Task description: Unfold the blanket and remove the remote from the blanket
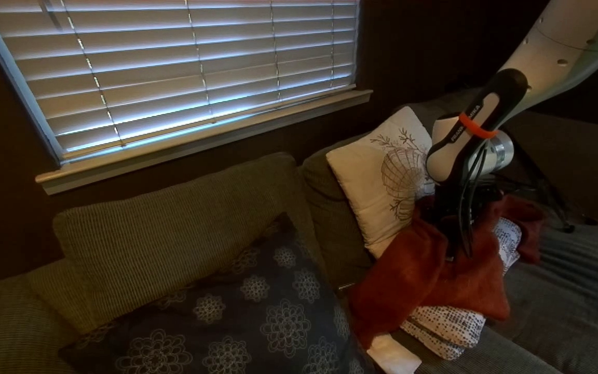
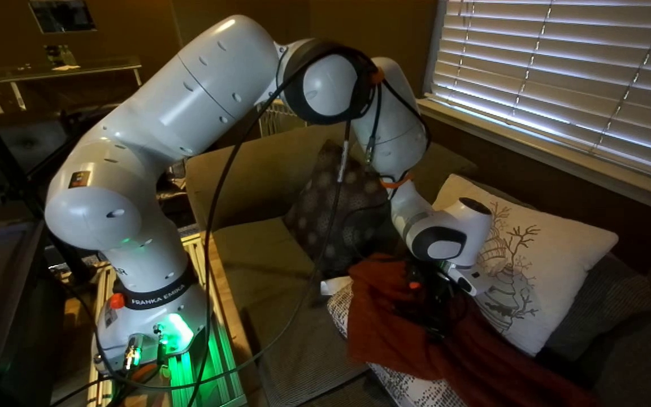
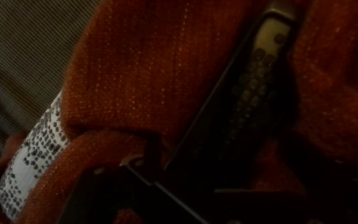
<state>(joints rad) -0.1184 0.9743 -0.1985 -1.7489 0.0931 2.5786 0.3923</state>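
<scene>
The rust-red blanket (image 1: 397,280) lies bunched on the sofa and shows in both exterior views, with part of it spread toward the front (image 2: 382,322). In the wrist view a dark remote (image 3: 253,87) with pale buttons rests in a fold of the blanket (image 3: 141,68), its lower end lost in shadow. My gripper (image 3: 228,158) is down at the cloth with its jaws wide apart, one on each side of the remote's lower part. Whether the fingers touch the remote is too dark to tell. Neither exterior view shows the remote clearly behind the gripper (image 1: 452,249).
Beneath the blanket is a white, dark-dotted fabric piece (image 1: 449,324). A white cushion with a shell print (image 2: 520,265) leans on the backrest close beside the wrist. The dark patterned cushion (image 1: 242,317) and a small white item (image 1: 392,356) lie nearby. A windowsill (image 1: 216,132) runs behind.
</scene>
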